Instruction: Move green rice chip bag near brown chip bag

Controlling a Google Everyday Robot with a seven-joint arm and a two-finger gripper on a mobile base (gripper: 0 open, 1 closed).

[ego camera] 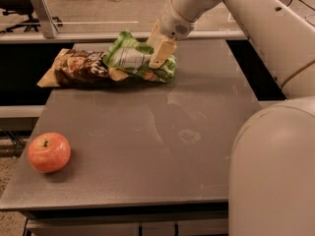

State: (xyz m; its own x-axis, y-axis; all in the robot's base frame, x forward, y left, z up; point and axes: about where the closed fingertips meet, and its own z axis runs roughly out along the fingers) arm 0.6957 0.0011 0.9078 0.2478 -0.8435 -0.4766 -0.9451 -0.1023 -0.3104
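The green rice chip bag lies crumpled at the back of the grey table. Its left end overlaps the right end of the brown chip bag, which lies flat at the back left. My gripper comes down from the upper right and sits on the right half of the green bag, touching it. Part of the bag is hidden behind the gripper.
A red apple sits near the table's front left corner. My white arm crosses the upper right and its large body fills the lower right. A rail runs behind the table.
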